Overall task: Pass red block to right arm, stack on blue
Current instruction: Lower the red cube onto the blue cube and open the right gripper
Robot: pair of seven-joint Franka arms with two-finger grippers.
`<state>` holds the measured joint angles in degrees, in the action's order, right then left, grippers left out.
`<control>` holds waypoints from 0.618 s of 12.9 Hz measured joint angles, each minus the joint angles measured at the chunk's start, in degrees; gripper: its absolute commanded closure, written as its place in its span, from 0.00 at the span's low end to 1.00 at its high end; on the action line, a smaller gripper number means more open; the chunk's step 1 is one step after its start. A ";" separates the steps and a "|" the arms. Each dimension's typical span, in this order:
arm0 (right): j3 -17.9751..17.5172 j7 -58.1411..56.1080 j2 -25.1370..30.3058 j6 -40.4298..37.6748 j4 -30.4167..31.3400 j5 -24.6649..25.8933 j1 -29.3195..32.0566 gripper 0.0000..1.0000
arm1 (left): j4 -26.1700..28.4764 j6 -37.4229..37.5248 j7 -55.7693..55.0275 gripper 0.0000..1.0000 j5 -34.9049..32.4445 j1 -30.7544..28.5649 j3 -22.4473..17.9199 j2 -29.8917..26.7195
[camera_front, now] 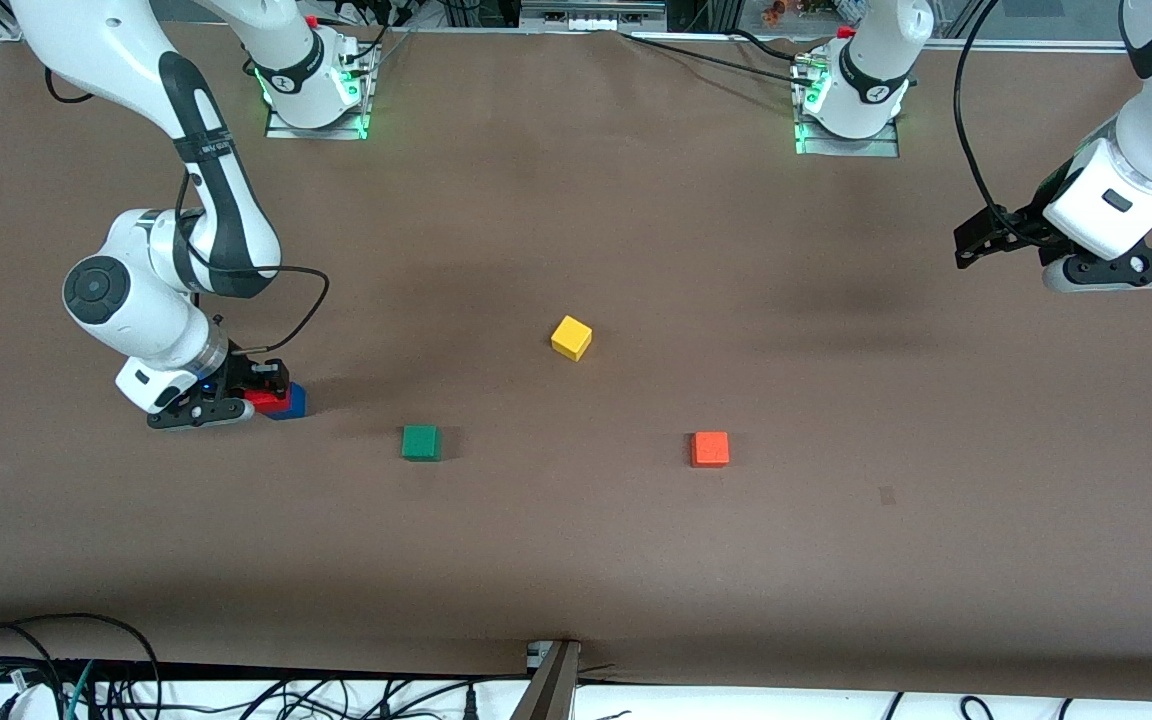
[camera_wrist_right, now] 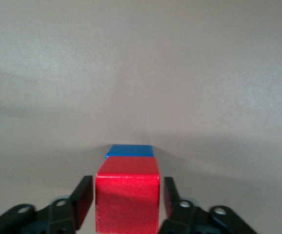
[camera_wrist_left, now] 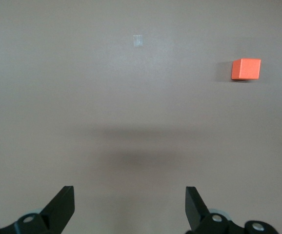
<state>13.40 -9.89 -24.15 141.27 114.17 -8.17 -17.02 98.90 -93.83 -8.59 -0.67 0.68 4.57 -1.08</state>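
Note:
The red block (camera_front: 264,400) (camera_wrist_right: 127,200) rests on top of the blue block (camera_front: 293,403) (camera_wrist_right: 130,150), near the right arm's end of the table. My right gripper (camera_front: 264,392) (camera_wrist_right: 128,195) is low around the red block and open. Each finger (camera_wrist_right: 84,197) stands a thin gap away from the block's sides. My left gripper (camera_front: 971,245) (camera_wrist_left: 130,202) hangs open and empty above bare table at the left arm's end, far from both blocks.
A green cube (camera_front: 421,442) lies beside the stack toward the table's middle. A yellow cube (camera_front: 571,337) sits mid-table, farther from the front camera. An orange cube (camera_front: 710,449) (camera_wrist_left: 246,68) lies toward the left arm's end.

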 measured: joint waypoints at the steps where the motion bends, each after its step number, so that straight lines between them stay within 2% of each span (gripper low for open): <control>1: 0.00 0.00 -0.03 0.02 0.00 0.00 0.00 0.00 | 0.00 0.01 0.00 0.00 0.00 0.00 0.13 0.04; 8: 0.27 0.01 0.03 -0.13 -1.65 0.00 0.03 0.00 | -0.93 -0.52 -0.92 0.00 -0.11 0.10 4.46 0.93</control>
<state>13.67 -9.88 -24.12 141.13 112.52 -8.17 -16.99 97.98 -94.35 -9.51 -0.77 0.79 9.02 -0.15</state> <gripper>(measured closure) 0.000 0.000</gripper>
